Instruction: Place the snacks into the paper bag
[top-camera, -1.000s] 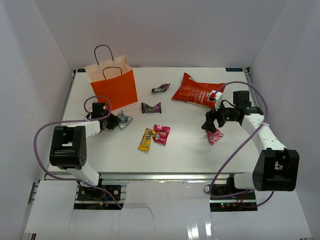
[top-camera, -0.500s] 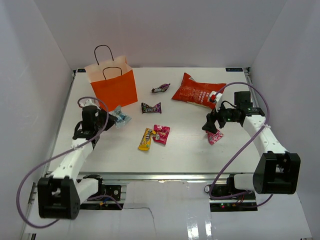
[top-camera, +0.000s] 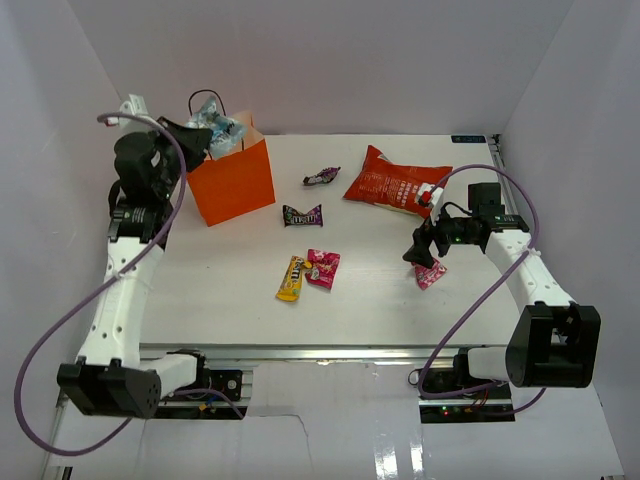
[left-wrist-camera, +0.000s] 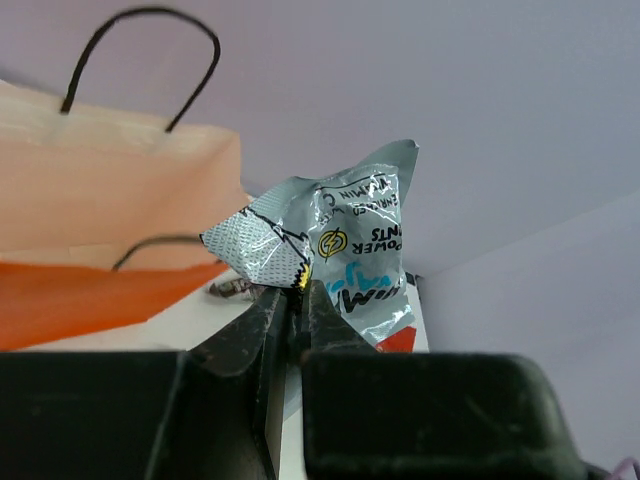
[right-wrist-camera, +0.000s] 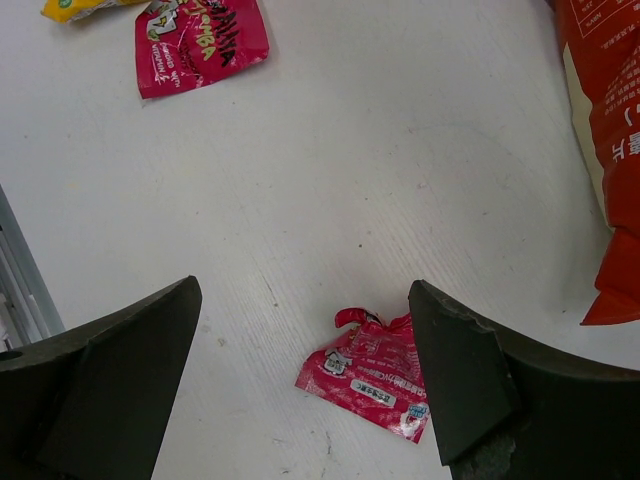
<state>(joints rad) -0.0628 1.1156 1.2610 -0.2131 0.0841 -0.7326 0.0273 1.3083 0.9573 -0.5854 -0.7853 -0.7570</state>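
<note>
The left jaws clamp a silver-blue packet just above the open mouth of the paper bag; well right of it, the right jaws stand apart over a red packet.

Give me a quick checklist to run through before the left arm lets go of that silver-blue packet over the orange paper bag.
1. Left gripper pinching the crinkly silver-blue packet: ok.
2. Upright orange paper bag standing, mouth open: ok.
3. Packet squarely over the mouth: cannot tell, it looks near the rim.
4. Thin black cord handles out of the drop path: cannot tell.
5. Right gripper open above the small red packet, away from the bag: ok.
</note>
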